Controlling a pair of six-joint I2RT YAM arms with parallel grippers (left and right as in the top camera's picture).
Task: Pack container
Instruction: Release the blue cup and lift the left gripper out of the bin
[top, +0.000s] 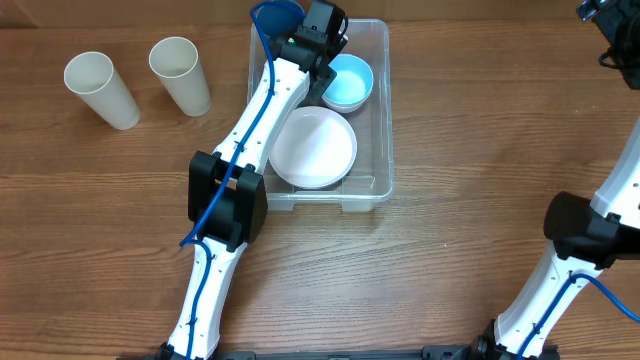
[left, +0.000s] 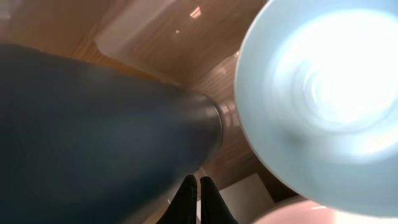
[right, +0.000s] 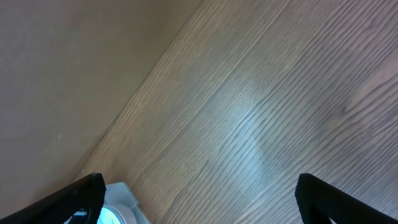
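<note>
From overhead, the container stands in the middle of the table. It holds a white bowl and a light blue bowl, with a dark blue cup at its far left corner. The left arm reaches into its far end. Two white cups stand side by side, on the left.

In the left wrist view, the left claw is pressed together, near the dark blue cup and the light blue bowl.

In the right wrist view, the right claw is spread wide above the table.

The table holds the container and two white cups.
</note>
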